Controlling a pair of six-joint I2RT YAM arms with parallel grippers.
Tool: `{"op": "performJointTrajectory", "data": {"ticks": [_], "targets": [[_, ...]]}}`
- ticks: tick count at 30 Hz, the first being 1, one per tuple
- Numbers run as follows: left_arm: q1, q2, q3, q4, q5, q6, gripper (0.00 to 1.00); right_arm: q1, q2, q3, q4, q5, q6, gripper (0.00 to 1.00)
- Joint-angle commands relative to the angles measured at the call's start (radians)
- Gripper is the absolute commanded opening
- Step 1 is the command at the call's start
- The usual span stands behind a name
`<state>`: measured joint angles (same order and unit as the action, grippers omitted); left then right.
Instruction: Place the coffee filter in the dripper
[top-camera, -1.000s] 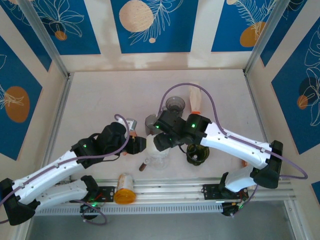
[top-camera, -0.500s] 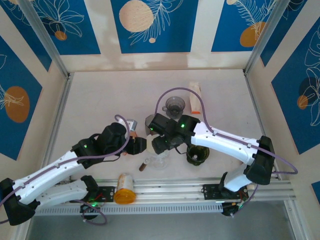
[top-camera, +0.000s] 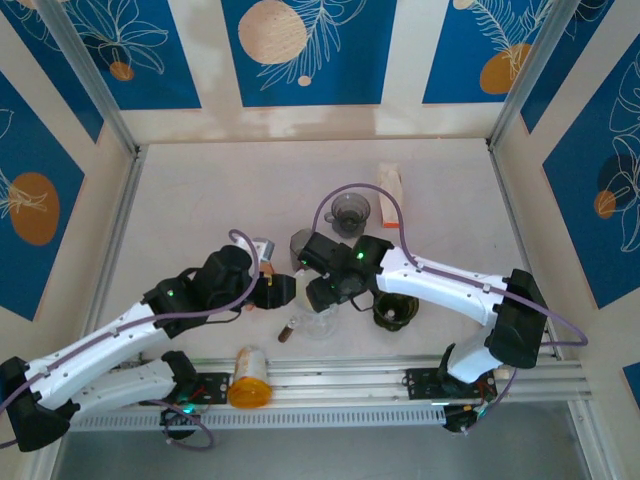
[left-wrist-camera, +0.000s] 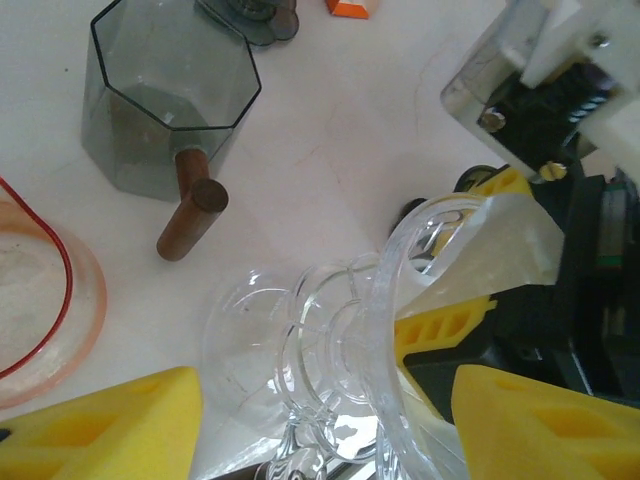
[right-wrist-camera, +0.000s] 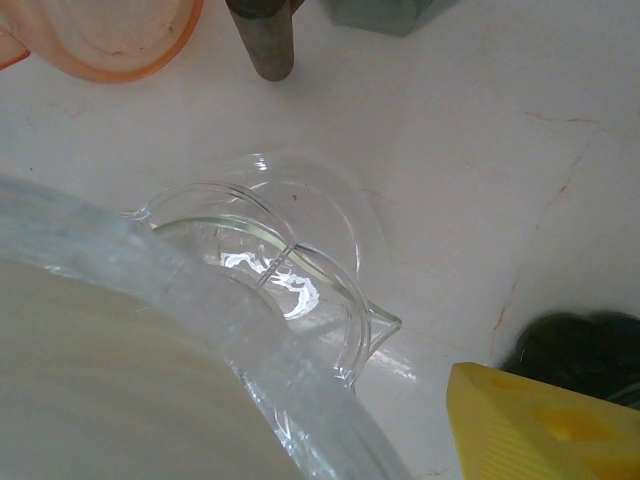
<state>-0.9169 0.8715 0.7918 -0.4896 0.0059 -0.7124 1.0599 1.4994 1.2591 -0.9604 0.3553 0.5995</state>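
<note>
We see left gripper (top-camera: 277, 291): fingers spread wide, glass dripper (left-wrist-camera: 345, 330) beyond them, not squeezed. White coffee filter (left-wrist-camera: 505, 250) sits in dripper's wide mouth. Right gripper (top-camera: 322, 292): yellow fingers on either side of filter, and we cannot tell if they pinch it. Grey cup (left-wrist-camera: 165, 110) with wooden handle stands near.

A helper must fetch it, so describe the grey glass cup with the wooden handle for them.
On the white table, look beyond the clear glass dripper in the middle. The grey glass cup stands beside a round pinkish bowl; it has faceted smoky walls and a wooden peg handle.
</note>
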Motion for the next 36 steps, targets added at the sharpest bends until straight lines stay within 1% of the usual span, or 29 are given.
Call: {"op": "performJointTrajectory", "data": {"ticks": [1, 5, 13, 19, 26, 36], "targets": [[-0.007, -0.044, -0.024, 0.055, 0.024, -0.013, 0.72, -0.006, 0.013, -0.02, 0.012, -0.015, 0.021, 0.67], [-0.007, -0.054, -0.033, 0.067, 0.032, -0.006, 0.76, -0.009, 0.016, -0.037, 0.022, -0.012, 0.026, 0.67], [-0.007, -0.009, -0.032, 0.045, 0.033, -0.008, 0.77, -0.005, 0.032, -0.048, 0.028, -0.008, 0.034, 0.66], [-0.007, -0.006, -0.031, 0.031, 0.029, -0.009, 0.65, -0.003, 0.026, -0.05, 0.025, -0.007, 0.039, 0.67], [-0.007, -0.004, -0.031, 0.01, 0.026, -0.012, 0.6, 0.002, 0.011, -0.03, 0.037, -0.007, 0.031, 0.66], [-0.007, 0.004, -0.031, 0.002, 0.025, -0.013, 0.55, 0.006, -0.089, 0.034, 0.021, 0.013, 0.027, 0.67]]}}
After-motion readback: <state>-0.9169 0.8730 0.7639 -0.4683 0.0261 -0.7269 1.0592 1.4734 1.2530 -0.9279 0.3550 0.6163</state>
